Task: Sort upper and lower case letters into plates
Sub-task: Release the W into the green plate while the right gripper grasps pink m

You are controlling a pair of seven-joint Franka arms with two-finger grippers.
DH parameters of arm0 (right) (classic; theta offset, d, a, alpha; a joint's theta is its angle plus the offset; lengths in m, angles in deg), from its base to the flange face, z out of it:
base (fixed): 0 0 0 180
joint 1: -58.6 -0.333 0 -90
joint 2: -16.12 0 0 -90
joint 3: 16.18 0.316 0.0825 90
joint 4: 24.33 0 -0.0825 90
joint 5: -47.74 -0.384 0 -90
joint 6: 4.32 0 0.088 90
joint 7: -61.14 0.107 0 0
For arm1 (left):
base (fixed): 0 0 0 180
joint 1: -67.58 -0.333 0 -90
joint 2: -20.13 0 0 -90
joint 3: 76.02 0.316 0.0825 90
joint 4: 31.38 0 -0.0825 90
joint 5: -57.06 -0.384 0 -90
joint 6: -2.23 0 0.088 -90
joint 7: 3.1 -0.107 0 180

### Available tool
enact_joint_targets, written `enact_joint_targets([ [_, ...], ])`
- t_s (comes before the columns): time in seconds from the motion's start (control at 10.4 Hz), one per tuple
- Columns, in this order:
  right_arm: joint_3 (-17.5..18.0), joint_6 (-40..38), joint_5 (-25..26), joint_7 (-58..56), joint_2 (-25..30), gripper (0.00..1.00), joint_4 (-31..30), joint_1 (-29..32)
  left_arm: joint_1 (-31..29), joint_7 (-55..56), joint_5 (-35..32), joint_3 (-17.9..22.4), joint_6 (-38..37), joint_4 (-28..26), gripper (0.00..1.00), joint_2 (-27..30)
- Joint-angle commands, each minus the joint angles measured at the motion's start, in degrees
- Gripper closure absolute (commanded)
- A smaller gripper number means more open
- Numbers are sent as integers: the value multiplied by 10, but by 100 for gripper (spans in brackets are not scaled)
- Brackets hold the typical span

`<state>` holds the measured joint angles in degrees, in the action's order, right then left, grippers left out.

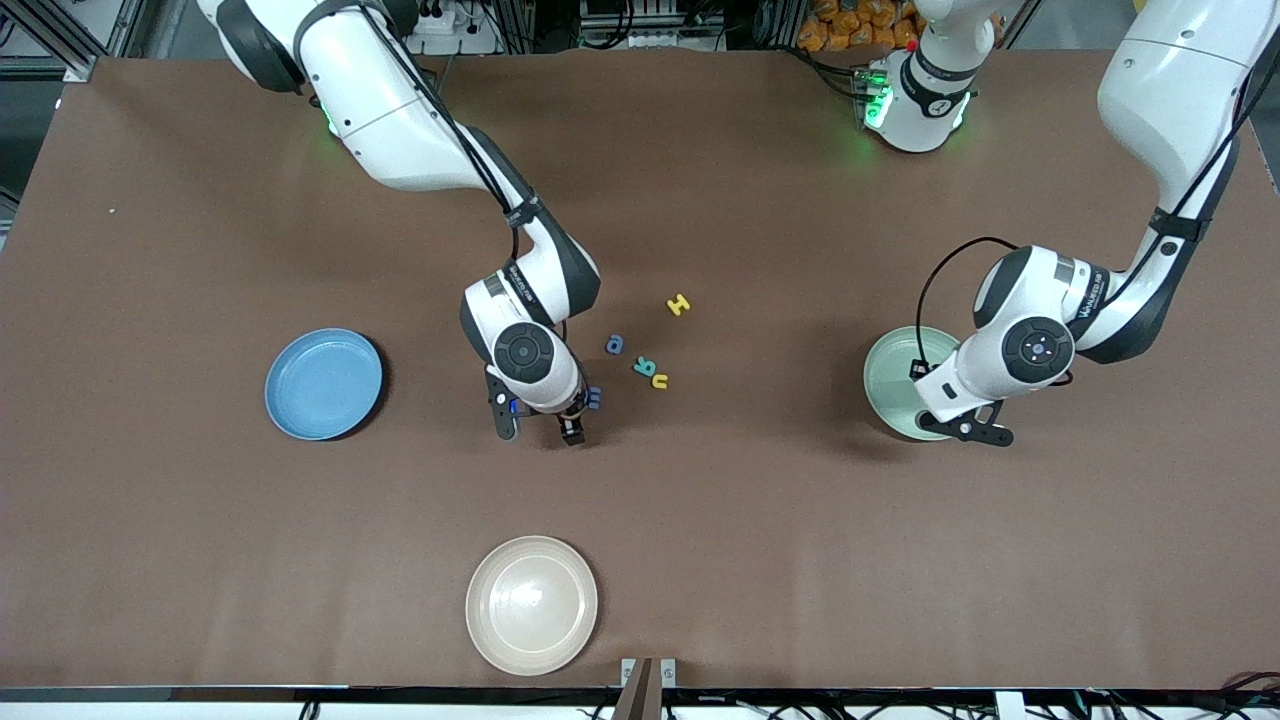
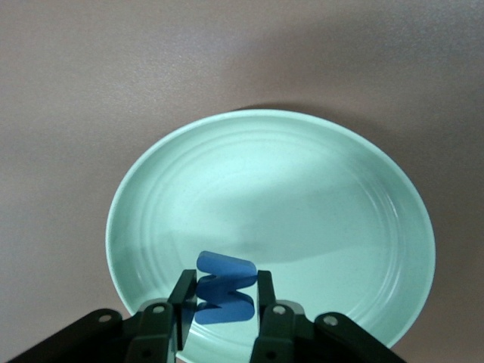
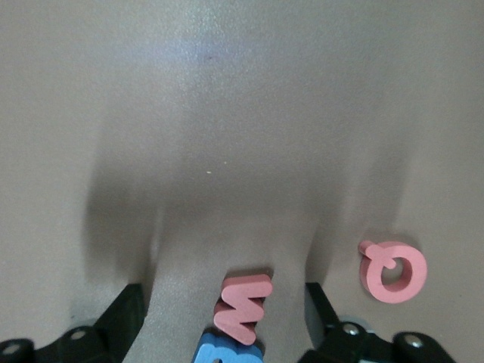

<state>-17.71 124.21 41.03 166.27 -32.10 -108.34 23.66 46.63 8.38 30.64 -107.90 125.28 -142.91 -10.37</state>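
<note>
My left gripper (image 1: pixel 975 432) hangs over the pale mint green plate (image 1: pixel 893 385), opening around a blue zigzag letter (image 2: pixel 223 291) that stands on edge between its fingers above the plate (image 2: pixel 302 197). My right gripper (image 1: pixel 538 428) is low at the table's middle and open. Its fingers (image 3: pixel 127 314) stand either side of a red letter (image 3: pixel 243 306) that overlaps a blue letter (image 3: pixel 225 352). A red ring-shaped letter (image 3: pixel 393 271) lies just outside them. Near my right gripper lie a yellow letter (image 1: pixel 679 305), a blue one (image 1: pixel 614 345), a teal one (image 1: pixel 643 366) and another yellow one (image 1: pixel 660 380). The blue plate (image 1: pixel 323 384) holds nothing.
A cream-beige plate (image 1: pixel 531 604) sits near the table's front edge, nearer the front camera than the right gripper. Bare brown tabletop lies between the plates.
</note>
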Motion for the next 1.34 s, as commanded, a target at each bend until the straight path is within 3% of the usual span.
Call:
enact_joint_targets([
  [0.0, -4, 8, -7, 9, 6, 34, -11, -7, 14, -8, 13, 3, 3, -1, 0, 12],
  [0.29, -4, 9, -7, 9, 6, 69, -13, -8, 20, -7, 46, 2, 2, 5, 0, 26],
  [0.67, -4, 19, -7, 3, 10, 98, -23, -8, 47, 1, 60, 0, 2, 29, 0, 41],
  [0.86, -3, 10, -7, -11, 20, 100, -20, -1, 66, 0, 61, -2, 0, 43, 0, 46],
  [1.25, 14, -101, -40, -123, 85, 100, -16, 71, 91, 7, 99, -2, 0, 57, 0, 55],
])
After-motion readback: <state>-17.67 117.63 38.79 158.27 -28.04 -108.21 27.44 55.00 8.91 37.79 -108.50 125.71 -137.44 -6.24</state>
